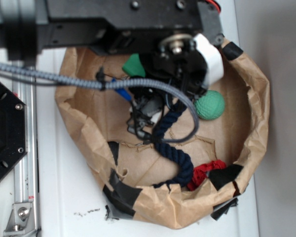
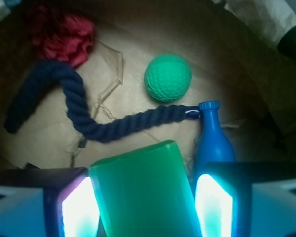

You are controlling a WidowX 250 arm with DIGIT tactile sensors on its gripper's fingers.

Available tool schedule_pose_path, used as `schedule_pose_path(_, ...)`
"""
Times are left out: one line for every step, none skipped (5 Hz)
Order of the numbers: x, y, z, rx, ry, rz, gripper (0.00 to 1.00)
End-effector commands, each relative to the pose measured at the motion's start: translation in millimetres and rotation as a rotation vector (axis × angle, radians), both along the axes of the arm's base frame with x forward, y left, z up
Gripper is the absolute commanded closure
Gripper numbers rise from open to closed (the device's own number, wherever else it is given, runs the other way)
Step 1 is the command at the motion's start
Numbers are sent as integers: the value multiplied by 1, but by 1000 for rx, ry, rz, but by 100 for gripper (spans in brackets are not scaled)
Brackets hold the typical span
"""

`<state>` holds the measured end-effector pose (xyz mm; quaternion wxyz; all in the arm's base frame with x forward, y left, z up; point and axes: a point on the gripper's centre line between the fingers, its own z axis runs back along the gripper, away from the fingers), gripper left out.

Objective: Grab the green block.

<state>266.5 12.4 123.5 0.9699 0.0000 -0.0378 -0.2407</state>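
The green block [image 2: 140, 190] fills the gap between my two lit fingers at the bottom of the wrist view, slightly tilted. My gripper [image 2: 147, 207] is shut on it; the left pad [image 2: 79, 210] touches its edge and the right pad [image 2: 213, 207] sits right beside it. In the exterior view only one corner of the block [image 1: 133, 65] shows under the black arm, inside the paper bag, and the fingers themselves are hidden by the arm.
A blue bottle [image 2: 212, 140] lies just right of the block. A round dimpled green ball [image 2: 167, 77] [image 1: 209, 105], a navy rope [image 2: 89, 123] [image 1: 175, 148] and a red cloth [image 2: 61, 34] [image 1: 205, 172] lie on the bag floor. The brown paper bag wall [image 1: 259, 113] rings everything.
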Motion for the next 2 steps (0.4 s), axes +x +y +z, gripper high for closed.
schedule_pose_path(5, -28, 23, -21, -141, 270, 100)
schedule_pose_path(5, -27, 24, -72, -155, 410, 100)
